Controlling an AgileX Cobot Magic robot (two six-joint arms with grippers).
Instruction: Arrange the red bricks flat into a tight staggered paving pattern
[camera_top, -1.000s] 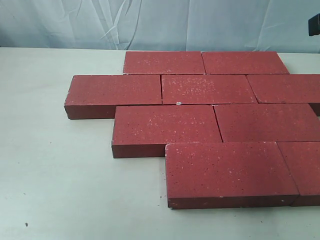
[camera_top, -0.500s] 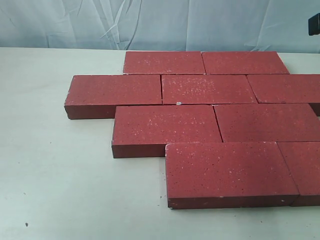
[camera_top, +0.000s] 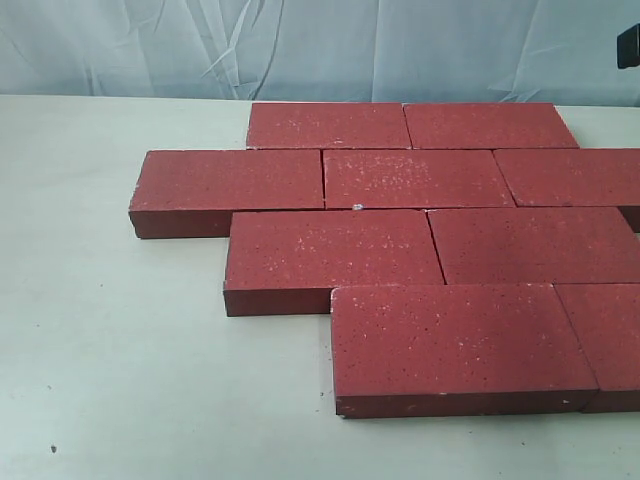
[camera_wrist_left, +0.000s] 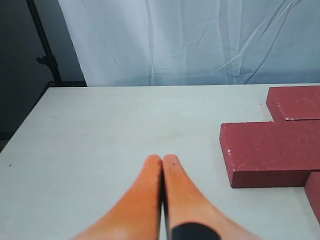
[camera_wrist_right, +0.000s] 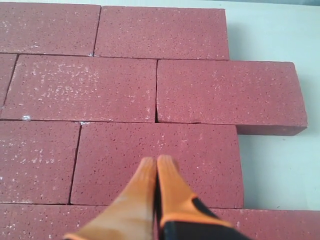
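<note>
Several red bricks (camera_top: 420, 180) lie flat on the table in four staggered rows, edges touching. The second row's left brick (camera_top: 230, 180) juts furthest left, and a front brick (camera_top: 455, 340) lies nearest. Neither gripper shows in the exterior view. In the left wrist view my left gripper (camera_wrist_left: 162, 159) is shut and empty over bare table, apart from the brick end (camera_wrist_left: 272, 150). My right gripper (camera_wrist_right: 157, 160) is shut and empty, hanging above a brick (camera_wrist_right: 200, 150) in the laid pattern.
The pale table (camera_top: 100, 350) has bare surface left of and in front of the bricks. A crumpled white cloth (camera_top: 300, 45) hangs behind. A black stand (camera_wrist_left: 45, 55) rises past the table's far corner. A dark object (camera_top: 629, 45) sits at the exterior view's right edge.
</note>
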